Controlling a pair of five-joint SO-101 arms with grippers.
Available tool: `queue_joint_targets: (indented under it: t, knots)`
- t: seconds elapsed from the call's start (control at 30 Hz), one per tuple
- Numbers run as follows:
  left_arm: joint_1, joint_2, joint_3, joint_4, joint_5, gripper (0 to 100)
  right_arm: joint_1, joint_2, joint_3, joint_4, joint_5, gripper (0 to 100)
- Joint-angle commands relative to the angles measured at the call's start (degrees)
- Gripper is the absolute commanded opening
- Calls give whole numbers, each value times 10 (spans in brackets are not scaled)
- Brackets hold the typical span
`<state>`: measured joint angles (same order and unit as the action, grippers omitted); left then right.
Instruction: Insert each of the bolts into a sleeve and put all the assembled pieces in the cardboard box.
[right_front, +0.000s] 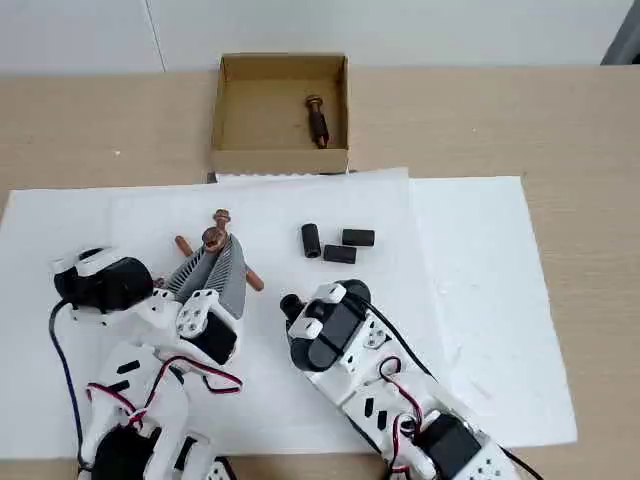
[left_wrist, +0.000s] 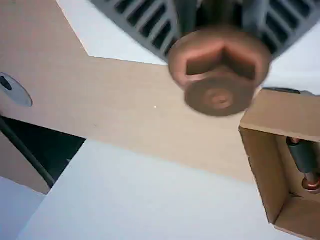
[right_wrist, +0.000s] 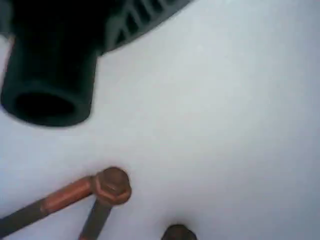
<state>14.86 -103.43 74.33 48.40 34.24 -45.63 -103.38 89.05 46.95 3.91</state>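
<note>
Copper-coloured and hex-headed, the bolt (left_wrist: 220, 70) sits clamped between the ribbed grey jaws of my left gripper (right_front: 217, 245). My right gripper (right_wrist: 70, 30) is closed around a black sleeve (right_wrist: 47, 85) whose open bore faces outward. I judge the step in hand to be the mating of this pair. One assembled piece (right_front: 317, 120) already lies in the cardboard box (right_front: 232, 110) at twelve o'clock on the table. Three loose sleeves (right_front: 340, 245) wait at about three o'clock from the held bolt, and loose bolts (right_front: 252, 280) lie close around the left jaws. The next move calls for bringing the two arms together so that shank and bore share one line. I cannot see the shank tip from either wrist, so I would go slowly and expect a snag on the sleeve's rim if the angle is off. Everything works over a white sheet (right_front: 470, 300) spread on a light wooden table (right_front: 580, 150). A pale wall (right_front: 400, 20) stands beyond the box at twelve o'clock.
</note>
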Motion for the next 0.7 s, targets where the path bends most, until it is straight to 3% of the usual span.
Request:
queue_joint_targets:
  t: [0.0,0.17,0.67]
  knots:
    - [21,-4,-2,-17,8,7,-6,-5,-9,-15,6,3]
    - [67,-4,-2,-17,19,6,-6,-5,-8,-51,32,3]
    - [72,-4,39,-19,19,6,-7,-5,-10,-74,55,3]
